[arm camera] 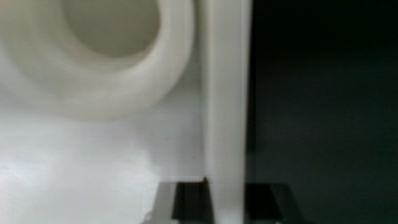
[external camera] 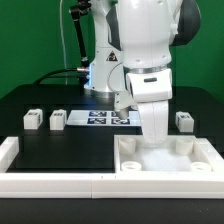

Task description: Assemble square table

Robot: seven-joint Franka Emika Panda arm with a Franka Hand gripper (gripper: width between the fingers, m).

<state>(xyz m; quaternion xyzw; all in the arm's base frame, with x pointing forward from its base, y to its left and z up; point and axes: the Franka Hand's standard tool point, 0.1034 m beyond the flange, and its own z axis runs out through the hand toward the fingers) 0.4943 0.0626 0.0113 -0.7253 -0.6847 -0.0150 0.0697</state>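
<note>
The white square tabletop (external camera: pixel 170 160) lies at the front on the exterior view's right, with its raised rim and corner sockets up. My gripper (external camera: pixel 153 141) reaches down onto its far rim. In the wrist view the gripper (arm camera: pixel 224 206) is shut on the tabletop's rim (arm camera: pixel 222 100), with a dark finger (arm camera: pixel 185 206) on each side of it. A round corner socket (arm camera: pixel 107 50) shows close by. Three small white legs with tags stand behind: two (external camera: pixel 32 119) (external camera: pixel 58 120) on the exterior view's left and one (external camera: pixel 183 121) on its right. I see no fourth leg.
The marker board (external camera: pixel 95 118) lies behind, near the arm's base. A long white border rail (external camera: pixel 55 182) runs along the front and up the exterior view's left side (external camera: pixel 8 150). The black table (external camera: pixel 65 150) lies between.
</note>
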